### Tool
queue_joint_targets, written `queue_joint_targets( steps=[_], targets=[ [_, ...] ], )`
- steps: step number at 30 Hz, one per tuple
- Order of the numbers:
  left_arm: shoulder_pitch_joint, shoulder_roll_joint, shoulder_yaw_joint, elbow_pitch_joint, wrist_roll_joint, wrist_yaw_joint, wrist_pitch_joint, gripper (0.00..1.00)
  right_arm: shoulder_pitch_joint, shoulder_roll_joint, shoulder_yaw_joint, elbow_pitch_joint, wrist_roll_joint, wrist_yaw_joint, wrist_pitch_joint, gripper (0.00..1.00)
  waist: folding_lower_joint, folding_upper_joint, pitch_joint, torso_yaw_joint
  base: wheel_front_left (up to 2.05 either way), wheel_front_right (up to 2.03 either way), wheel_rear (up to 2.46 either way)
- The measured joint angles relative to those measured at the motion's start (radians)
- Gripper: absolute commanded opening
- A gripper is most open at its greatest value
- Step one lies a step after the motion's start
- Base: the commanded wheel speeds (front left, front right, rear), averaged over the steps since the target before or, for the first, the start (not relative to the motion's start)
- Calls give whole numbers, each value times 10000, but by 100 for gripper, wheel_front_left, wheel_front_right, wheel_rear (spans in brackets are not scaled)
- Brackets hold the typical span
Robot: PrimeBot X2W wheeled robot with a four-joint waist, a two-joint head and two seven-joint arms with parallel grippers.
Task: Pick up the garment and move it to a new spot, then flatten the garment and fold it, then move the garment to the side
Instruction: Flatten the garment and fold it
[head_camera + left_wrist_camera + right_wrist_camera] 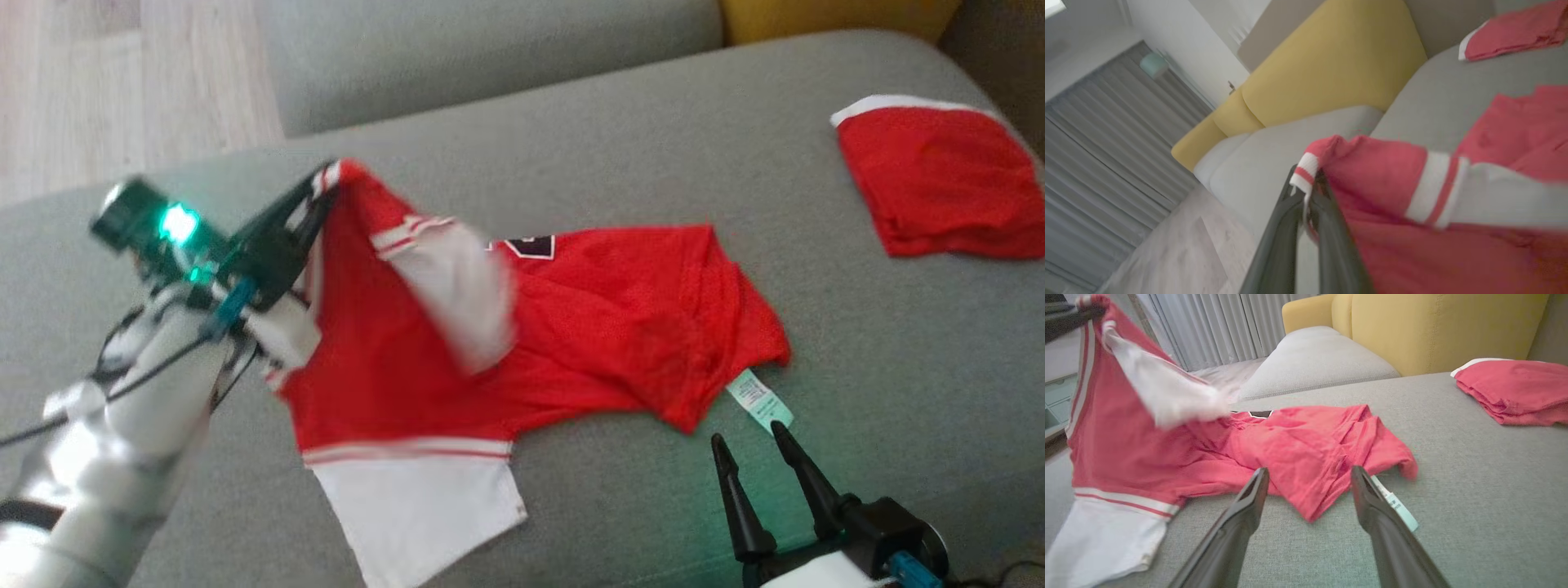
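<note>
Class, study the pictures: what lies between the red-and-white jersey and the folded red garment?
Only bare grey cushion lies between the jersey and the folded garment; the head view shows that stretch plainly.

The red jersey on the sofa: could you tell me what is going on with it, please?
The robot's left hand is shut on a striped edge of the red and white jersey, holding that end up off the grey sofa cushion while the rest lies rumpled. Its right hand is open, poised by the hem near the care label. A second red garment lies folded at the far right.
</note>
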Motion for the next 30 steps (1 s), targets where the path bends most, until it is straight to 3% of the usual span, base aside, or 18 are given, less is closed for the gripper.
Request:
queue_joint_targets(
  steps=[2,3,4,5,15,20,22,24,30],
  targets=[
    [476,161,36,150,-84,21,44,0,-29,4,-2,-4,0,0,0,100,2,0,238,92,0,0,0],
    [658,219,90,217,-153,105,44,19,-66,4,-13,-4,0,0,0,100,2,0,354,130,0,0,0],
    [799,265,178,280,-211,151,44,79,-106,6,-42,-6,0,0,0,100,2,0,460,163,0,0,0],
    [902,295,282,320,-270,205,44,100,-141,8,-96,-8,-2,0,0,100,2,0,548,198,0,0,0],
    [1657,663,1156,1221,-907,537,44,100,-186,12,-495,-38,-44,0,0,100,1,0,586,675,0,0,0],
    [2152,523,1344,355,-965,951,54,100,-188,12,-552,-104,107,0,0,100,1,0,525,983,0,0,0],
    [2431,255,1321,-230,-940,988,61,100,-190,15,-570,-121,109,0,0,100,1,0,526,1092,0,0,0],
    [3003,-458,1335,-688,-1237,1037,61,100,-194,15,-627,-142,107,0,0,100,1,0,551,1182,0,0,0],
    [4000,-2098,1290,-541,-2280,341,67,100,-201,15,-679,-236,107,0,0,100,1,0,795,1193,0,0,0]
  ],
)
